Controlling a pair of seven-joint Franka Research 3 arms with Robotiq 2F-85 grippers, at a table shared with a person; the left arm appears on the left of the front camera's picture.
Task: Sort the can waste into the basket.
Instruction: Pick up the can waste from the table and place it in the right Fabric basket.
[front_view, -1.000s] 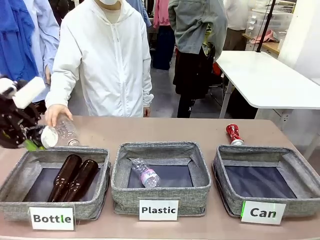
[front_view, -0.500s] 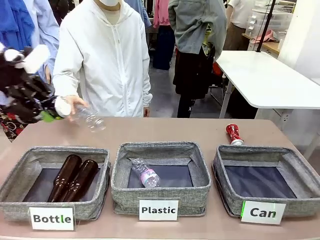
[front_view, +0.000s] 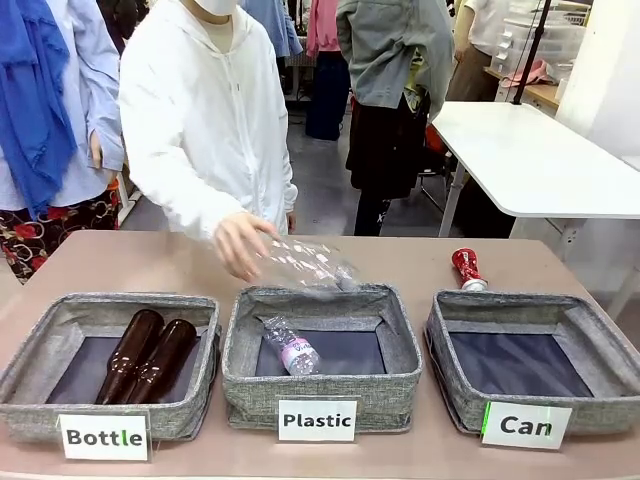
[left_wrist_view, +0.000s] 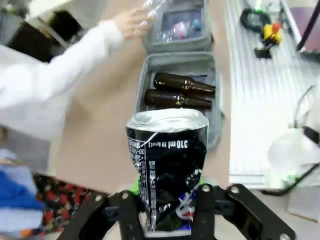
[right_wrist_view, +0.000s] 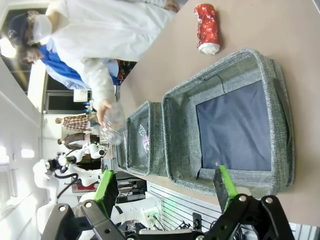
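Standing lengthwise between the black fingers, the dark crushed can (left_wrist_view: 167, 160) is pointing its silver end away from the wrist, toward the Bottle bin (left_wrist_view: 216, 125) below. The left gripper (left_wrist_view: 165, 220) is clenching its lower part, and that end is being hidden by the fingers and cut off at the picture's bottom edge. Its white print is running across the body and is mostly too small to read. The red can (front_view: 467, 268) is lying on the table (front_view: 180, 265) just behind the far rim of the Can basket (front_view: 440, 335), with its long axis running away from the robot and its pale end nearest the basket; whether it is touching the rim is hard to tell. The basket's dark floor is showing. The right gripper (right_wrist_view: 165, 190) is hanging on the robot's side of that basket with its jaws spread wide and grasping nothing. Two brown bottles (front_view: 145, 355) are lying side by side in the Bottle bin. One clear bottle (front_view: 292, 348) is lying in the Plastic bin (front_view: 250, 385), and the person's hand (front_view: 240, 245) is holding a crumpled plastic bottle (front_view: 305, 265) over that bin's far rim.
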